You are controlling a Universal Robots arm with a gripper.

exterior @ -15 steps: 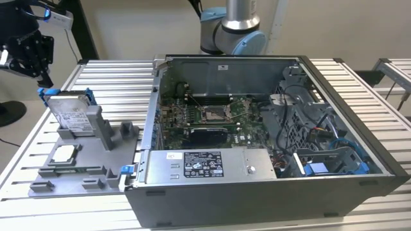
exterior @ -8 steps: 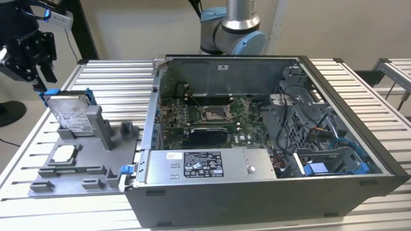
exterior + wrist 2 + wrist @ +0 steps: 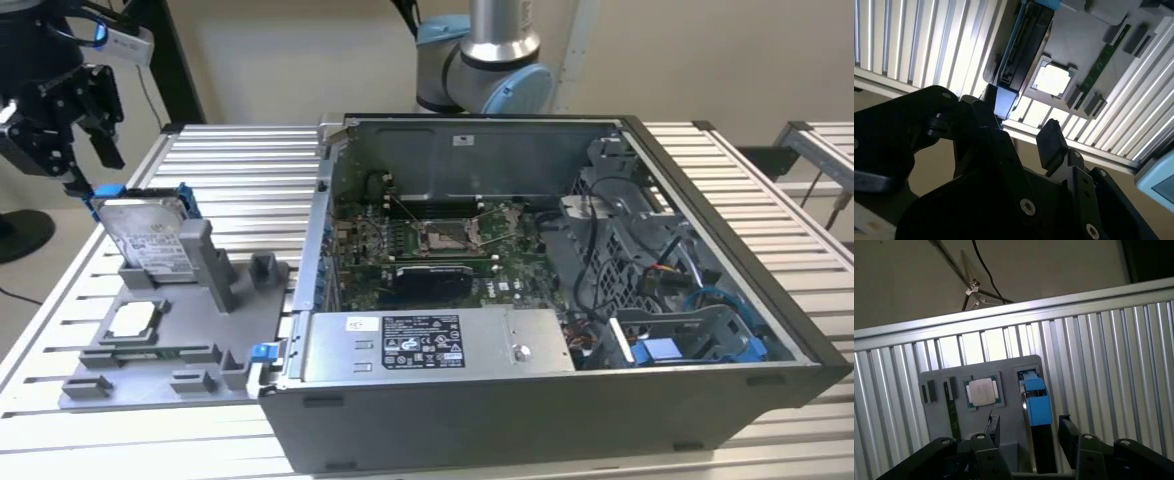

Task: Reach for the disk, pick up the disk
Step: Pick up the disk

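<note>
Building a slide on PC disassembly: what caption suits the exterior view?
Open gripper hovers above the disk standing in a grey fixture, beside an opened computer case.

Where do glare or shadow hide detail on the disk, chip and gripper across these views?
Second wrist view: glare washes the chip to white, the table slats gleam, and the gripper is a near-black silhouette. First wrist view: even light, the disk with its blue end reads plainly. Exterior view: the disk lit evenly, the open computer case shadowed inside.
</note>
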